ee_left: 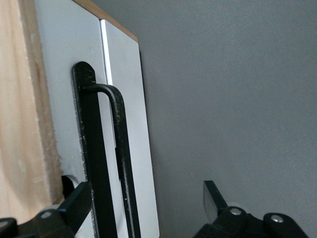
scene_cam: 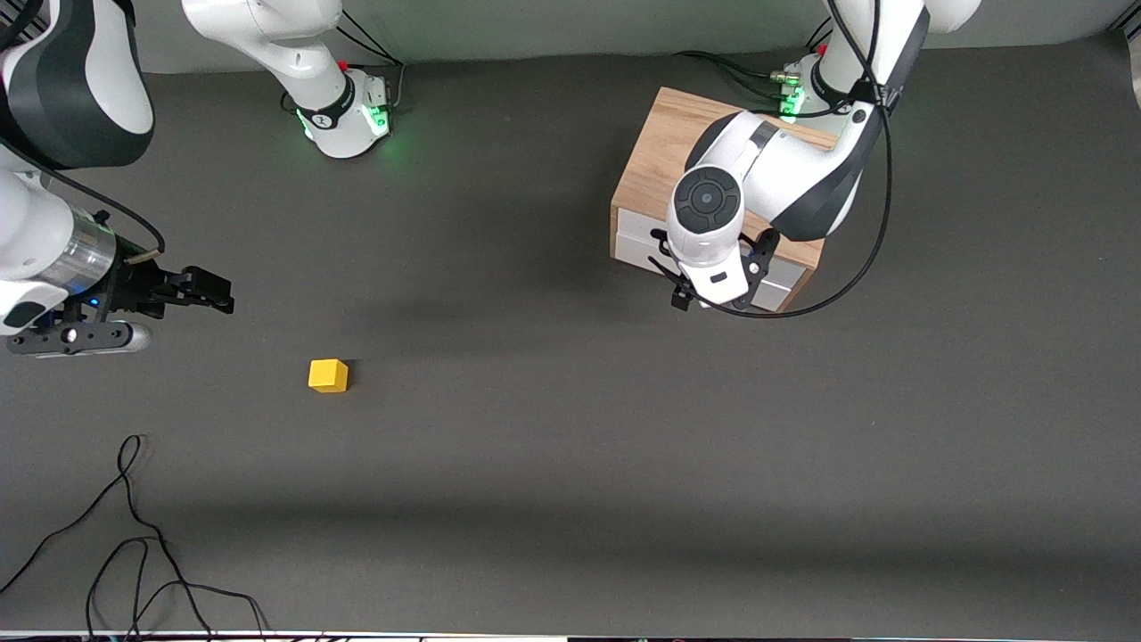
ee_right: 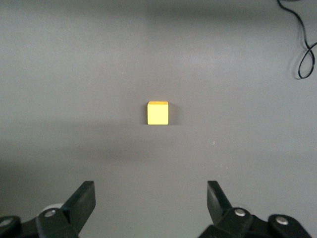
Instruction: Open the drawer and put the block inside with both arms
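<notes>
The light oak box (scene_cam: 664, 147) stands toward the left arm's end of the table. Its drawer (scene_cam: 635, 242) has a white front and looks closed. My left gripper (scene_cam: 718, 294) is right in front of that panel. In the left wrist view the left gripper (ee_left: 147, 198) is open, and the black wire handle (ee_left: 121, 163) runs between its fingers (ee_left: 214, 198) without being clamped. The yellow block (scene_cam: 328, 375) lies on the dark table toward the right arm's end. My right gripper (scene_cam: 214, 294) hovers beside it, open and empty. The right wrist view shows the block (ee_right: 158, 113) ahead of the right gripper (ee_right: 151, 196).
Loose black cables (scene_cam: 134, 535) lie on the table near the front camera, at the right arm's end. One loop of cable (ee_right: 304, 54) shows in the right wrist view. The two green-lit arm bases (scene_cam: 352, 116) stand along the table's robot edge.
</notes>
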